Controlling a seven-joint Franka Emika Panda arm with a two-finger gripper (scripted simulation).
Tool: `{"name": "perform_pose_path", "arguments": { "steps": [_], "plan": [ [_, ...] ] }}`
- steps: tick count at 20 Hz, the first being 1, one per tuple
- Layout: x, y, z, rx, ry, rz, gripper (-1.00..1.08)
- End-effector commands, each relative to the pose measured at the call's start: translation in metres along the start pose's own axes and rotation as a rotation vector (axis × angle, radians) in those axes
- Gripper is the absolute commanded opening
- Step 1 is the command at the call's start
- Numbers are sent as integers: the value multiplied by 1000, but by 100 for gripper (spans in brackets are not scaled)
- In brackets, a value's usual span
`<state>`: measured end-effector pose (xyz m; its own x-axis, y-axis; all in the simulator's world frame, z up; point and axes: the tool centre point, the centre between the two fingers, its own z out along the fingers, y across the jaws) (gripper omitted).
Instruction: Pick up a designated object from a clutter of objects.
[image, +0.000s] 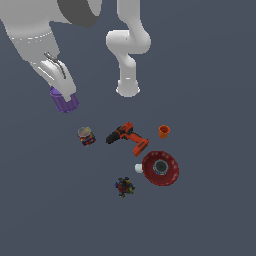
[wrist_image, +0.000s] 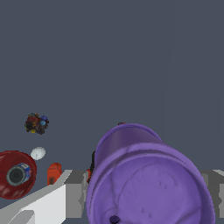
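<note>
The purple cup (image: 65, 101) was at the gripper (image: 63, 90), away from the other things, toward the exterior view's left. The gripper was pinching the purple cup by its wall; in the wrist view a grey finger (wrist_image: 52, 199) pressed at its side. The cup looked small, light and stiff, probably smooth plastic, so it could slip; a hold across the wall just under the rim seemed the safest. Its inside could not be seen clearly.

On the counter (image: 210, 75), the orange cup (image: 164, 131) stood upright and seemed empty. The red disc (image: 160, 168) had a small round thing in its middle. The can (image: 86, 135) lay near the drill (image: 128, 137)
</note>
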<state>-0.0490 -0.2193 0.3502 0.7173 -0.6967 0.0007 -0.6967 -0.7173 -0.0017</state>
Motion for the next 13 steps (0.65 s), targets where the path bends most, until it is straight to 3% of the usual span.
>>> {"name": "perform_pose_path", "arguments": {
  "steps": [1, 13],
  "plan": [
    [6, 5, -12, -1, 0, -1, -100],
    [14, 11, -24, -2, -1, -2, -100]
  ]
}}
